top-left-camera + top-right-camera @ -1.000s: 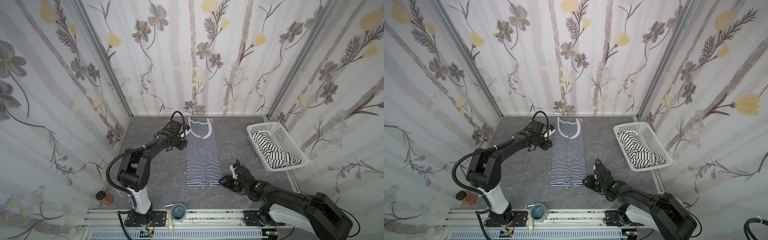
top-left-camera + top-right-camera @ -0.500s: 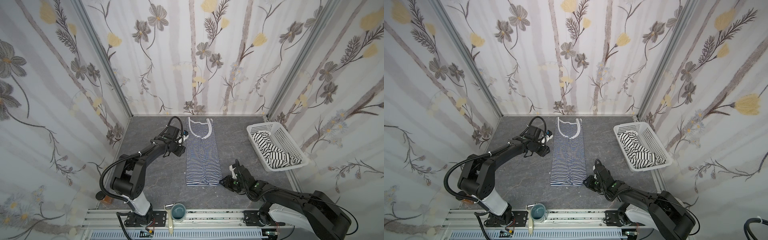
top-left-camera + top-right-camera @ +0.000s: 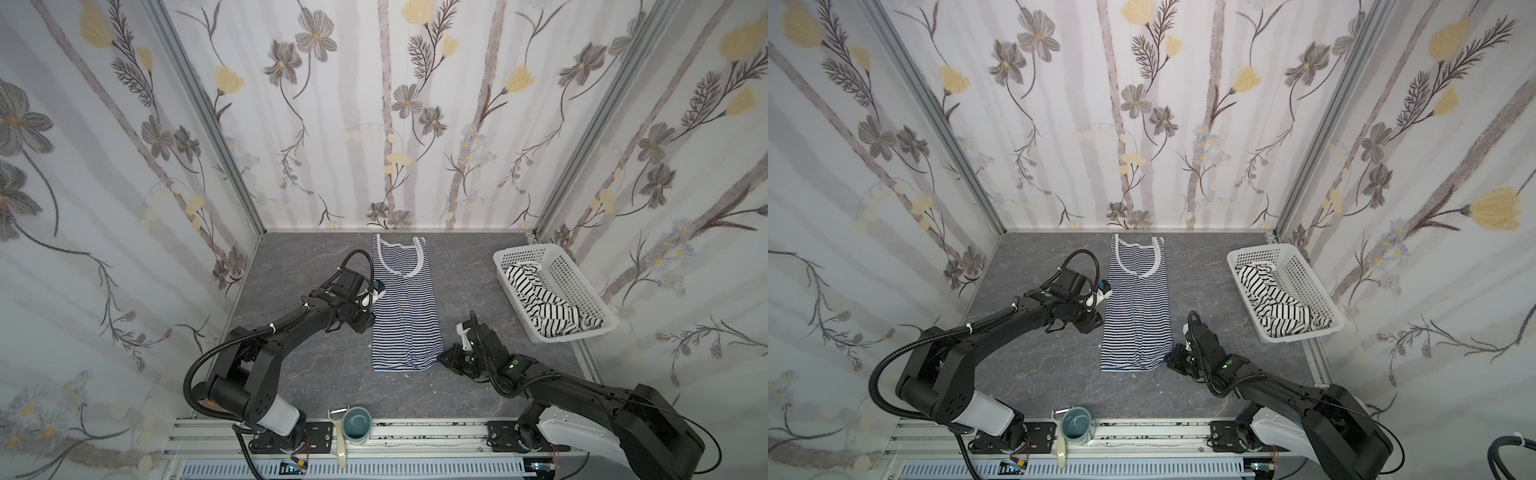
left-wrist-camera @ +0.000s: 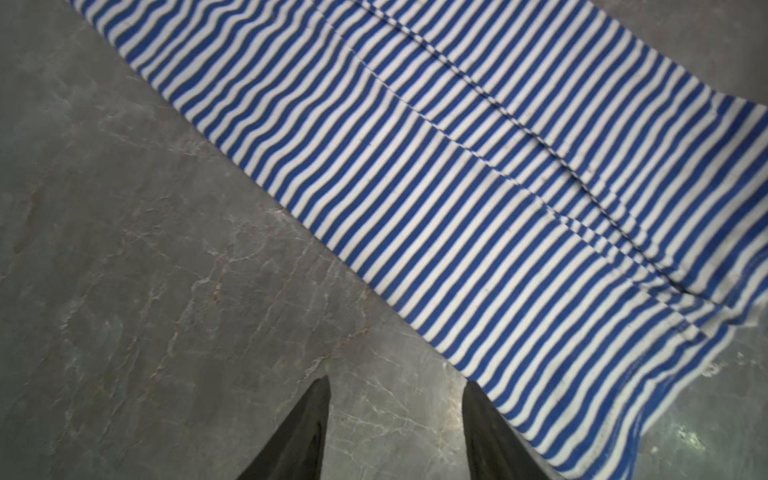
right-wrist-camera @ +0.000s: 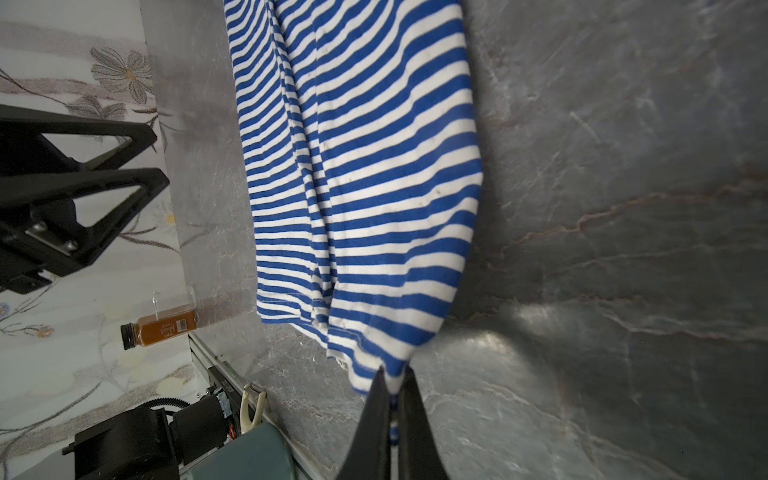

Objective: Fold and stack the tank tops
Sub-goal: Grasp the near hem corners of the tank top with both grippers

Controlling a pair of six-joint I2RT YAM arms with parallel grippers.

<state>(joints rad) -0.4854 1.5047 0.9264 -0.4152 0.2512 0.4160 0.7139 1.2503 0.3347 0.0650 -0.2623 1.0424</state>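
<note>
The navy-and-white striped tank top (image 3: 405, 307) (image 3: 1138, 307) lies flat on the grey table as a long narrow strip, with its white-trimmed straps at the far end. My right gripper (image 5: 392, 374) (image 3: 442, 357) is shut on the top's near right hem corner, and striped cloth (image 5: 361, 166) is pinched between the fingers. My left gripper (image 4: 395, 386) (image 3: 368, 322) is open and holds nothing. It hovers over bare table at the left edge of the top (image 4: 457, 166). The second tank top (image 3: 540, 299) (image 3: 1275, 299), white with black stripes, lies crumpled in the basket.
The white perforated basket (image 3: 525, 250) (image 3: 1258, 249) stands at the right, near the wall. A teal mug (image 3: 358, 422) and a cream peeler (image 3: 338, 440) sit on the front rail. An amber bottle (image 5: 162, 328) stands on the table's near left corner. Floral walls enclose three sides.
My right gripper has closed on the hem corner. The left arm has slid from beside the straps toward the near side along the top's left edge, still open.
</note>
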